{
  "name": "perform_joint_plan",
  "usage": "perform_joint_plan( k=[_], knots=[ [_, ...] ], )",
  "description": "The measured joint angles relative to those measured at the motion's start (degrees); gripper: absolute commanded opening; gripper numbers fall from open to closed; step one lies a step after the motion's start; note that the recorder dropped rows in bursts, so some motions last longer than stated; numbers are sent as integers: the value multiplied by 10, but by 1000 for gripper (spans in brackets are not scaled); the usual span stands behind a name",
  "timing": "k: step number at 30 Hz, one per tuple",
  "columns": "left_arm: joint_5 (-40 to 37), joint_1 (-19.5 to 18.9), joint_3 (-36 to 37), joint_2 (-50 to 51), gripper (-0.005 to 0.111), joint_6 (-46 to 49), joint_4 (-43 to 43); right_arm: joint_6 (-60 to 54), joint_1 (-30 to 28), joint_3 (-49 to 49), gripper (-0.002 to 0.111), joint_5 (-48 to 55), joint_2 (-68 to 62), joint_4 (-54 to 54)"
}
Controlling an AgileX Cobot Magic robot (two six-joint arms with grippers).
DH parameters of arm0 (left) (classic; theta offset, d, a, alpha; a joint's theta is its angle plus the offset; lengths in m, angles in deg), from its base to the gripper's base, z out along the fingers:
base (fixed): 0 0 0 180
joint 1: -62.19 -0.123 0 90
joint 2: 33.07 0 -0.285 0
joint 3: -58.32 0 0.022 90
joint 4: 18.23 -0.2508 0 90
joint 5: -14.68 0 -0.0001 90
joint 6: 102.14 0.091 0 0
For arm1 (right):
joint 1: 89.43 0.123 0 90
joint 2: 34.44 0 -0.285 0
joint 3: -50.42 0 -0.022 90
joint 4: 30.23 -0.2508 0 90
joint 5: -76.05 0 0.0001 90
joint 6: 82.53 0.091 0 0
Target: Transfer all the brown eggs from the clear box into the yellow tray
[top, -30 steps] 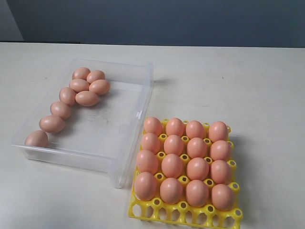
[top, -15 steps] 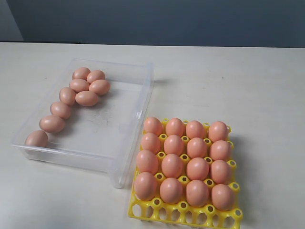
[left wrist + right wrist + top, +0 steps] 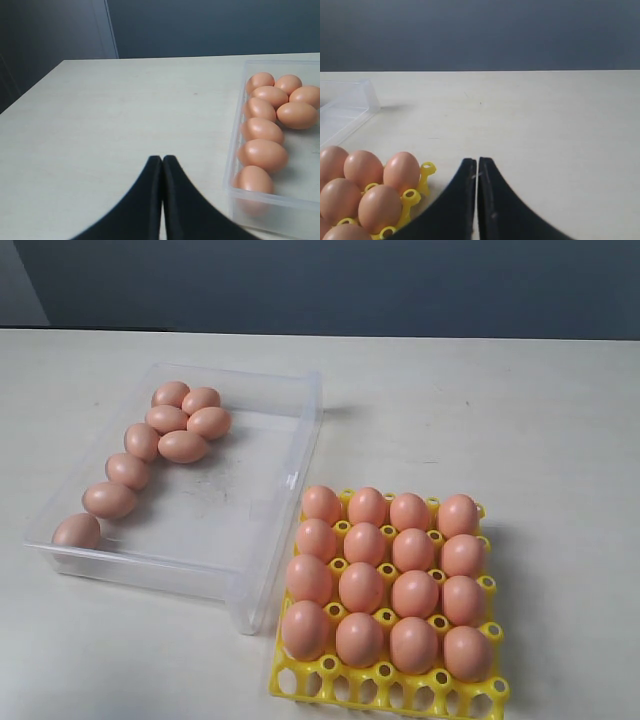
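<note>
Several brown eggs point(image 3: 183, 445) lie along the left and far side of the clear box point(image 3: 262, 540) on the left of the table. The yellow tray point(image 3: 385, 673) at the front right holds several eggs point(image 3: 362, 586), with its nearest row of cups bare. Neither arm shows in the exterior view. In the left wrist view my left gripper point(image 3: 162, 159) is shut and holds nothing, off the box's outer side, with the box eggs point(image 3: 262, 154) beside it. My right gripper point(image 3: 477, 161) is shut and holds nothing, well above the table and clear of the tray's eggs point(image 3: 401, 171).
The pale table point(image 3: 480, 410) runs to a dark wall behind. Its left edge point(image 3: 30, 90) shows in the left wrist view. A corner of the clear box point(image 3: 350, 102) lies beyond the tray in the right wrist view.
</note>
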Motion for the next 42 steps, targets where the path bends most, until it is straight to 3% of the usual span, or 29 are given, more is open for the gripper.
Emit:
perform_joint_plan(
  k=[9, 17, 42],
  knots=[
    [0, 0, 0, 0, 0, 0, 0, 23, 0, 0, 3, 0, 0, 38],
    [0, 0, 0, 0, 0, 0, 0, 101, -46, 0, 3, -1, 0, 104],
    [0, 0, 0, 0, 0, 0, 0, 170, -47, 0, 3, -2, 0, 134]
  ],
)
